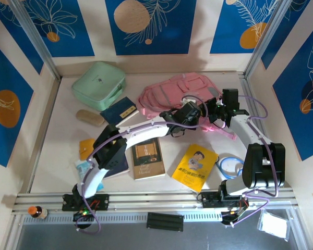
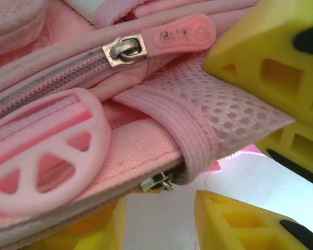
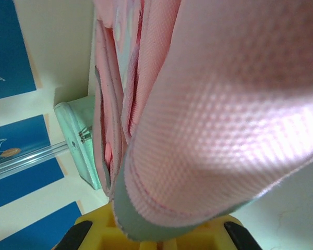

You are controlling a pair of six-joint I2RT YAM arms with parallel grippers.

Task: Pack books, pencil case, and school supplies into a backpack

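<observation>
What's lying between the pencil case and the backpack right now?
One navy blue book lies between the pencil case and the backpack, in the top view.

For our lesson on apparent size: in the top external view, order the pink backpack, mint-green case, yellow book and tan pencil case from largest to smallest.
1. pink backpack
2. mint-green case
3. yellow book
4. tan pencil case, clearly smallest

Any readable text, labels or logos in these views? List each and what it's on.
Nothing reads cleanly.
Zipper pull on the backpack: embossed marks, blurred.
Brown book: title lines, too small.
Yellow book: printed characters, too small.
Navy book: cream label, too small.
Mint-green case: small mark, too small.
</observation>
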